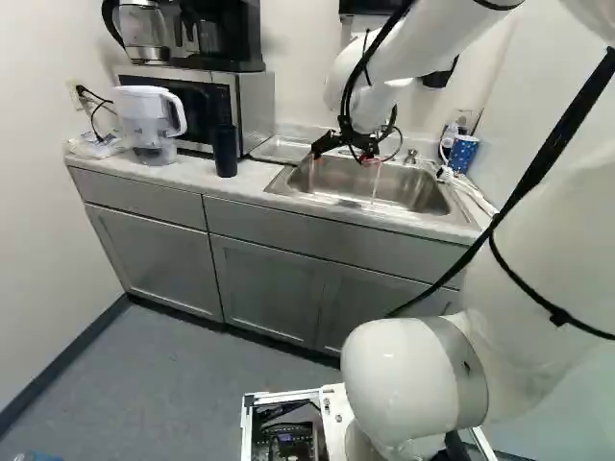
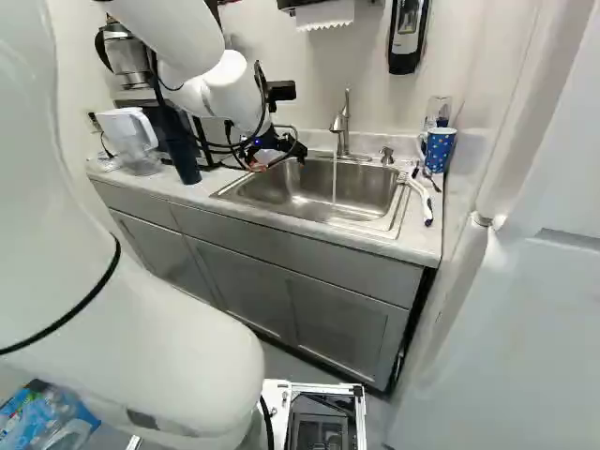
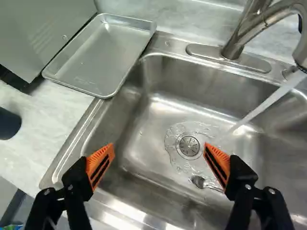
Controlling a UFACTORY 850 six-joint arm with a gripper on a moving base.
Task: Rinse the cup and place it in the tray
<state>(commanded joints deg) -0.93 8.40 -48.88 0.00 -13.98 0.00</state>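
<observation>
From where I stand, the black gripper [image 1: 342, 156] hangs over the sink [image 3: 112, 117], its two fingers spread well apart, with nothing held between their orange pads [image 3: 100, 165]. The faucet [image 2: 344, 122] at the sink's back edge is running (a fair stream, too), and the water [image 3: 266, 104] comes down near the drain [image 3: 189, 145]. A spoon [image 3: 198, 181] lies on the sink's floor just beside that drain.

As for the cup, I can see a pair on the bench [image 3: 43, 129], and neither is in the sink or the tray. The dark tumbler [image 1: 225, 151] stands upright left of the sink, toward the bench's front edge. The blue cup with white dots [image 2: 440, 150] stands at the bench's back right corner, by the wall.

The metal tray [image 3: 98, 55] lies between the microwave [image 1: 254, 106] and the sink, one side resting over the sink's left edge toward its back corner. A white-handled brush [image 2: 418, 199] lies along the sink's right edge. Farther left, near the bench's left end, a white-lidded water pitcher [image 1: 150, 120] stands in front of the microwave.
</observation>
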